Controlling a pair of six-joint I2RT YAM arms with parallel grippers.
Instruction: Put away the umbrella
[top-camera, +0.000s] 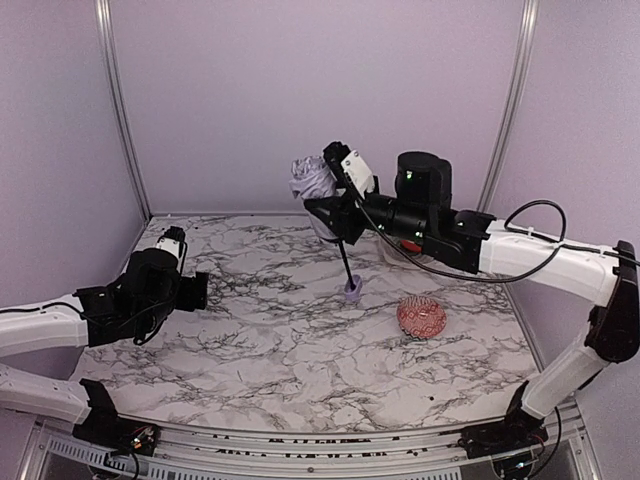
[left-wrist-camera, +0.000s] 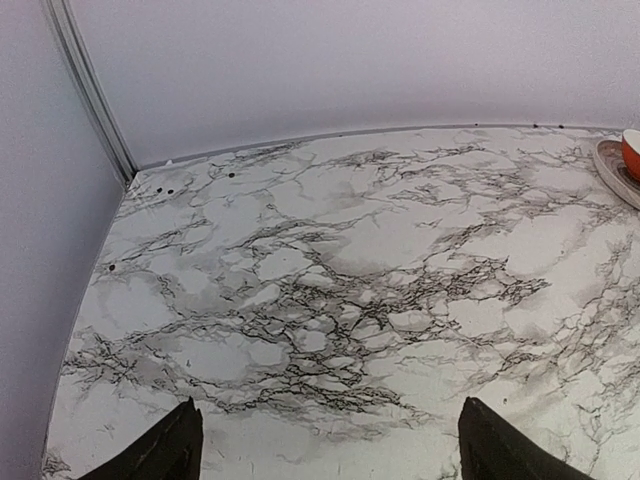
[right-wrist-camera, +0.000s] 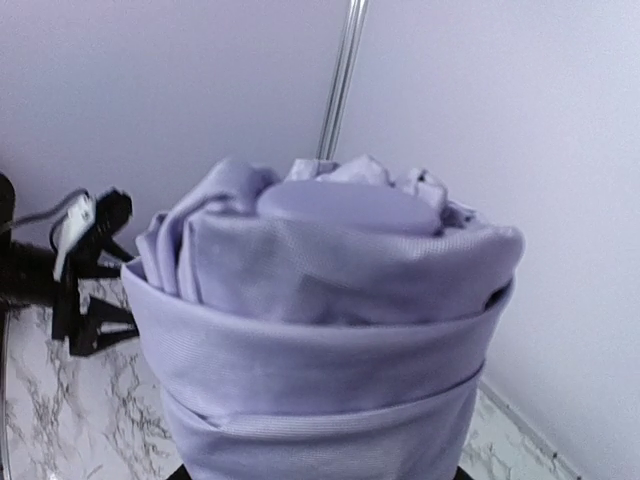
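The umbrella (top-camera: 312, 180) hangs tilted near the back of the table, its lavender handle (top-camera: 353, 291) in the air above the marble and its thin black shaft (top-camera: 345, 262) rising to the bundled lavender canopy. My right gripper (top-camera: 324, 206) is shut on the lower part of that canopy. In the right wrist view the folded canopy (right-wrist-camera: 320, 300) fills the frame and hides the fingers. My left gripper (top-camera: 196, 290) hovers low over the left side of the table, well away from the umbrella. It is open, with its dark fingertips (left-wrist-camera: 180, 448) wide apart and only marble between them.
A red patterned bowl (top-camera: 421, 317) sits on the table right of the handle. The left wrist view shows a plate (left-wrist-camera: 608, 165) with an orange-red bowl (left-wrist-camera: 631, 152) at its right edge. Lavender walls and metal posts (top-camera: 120, 110) enclose the table.
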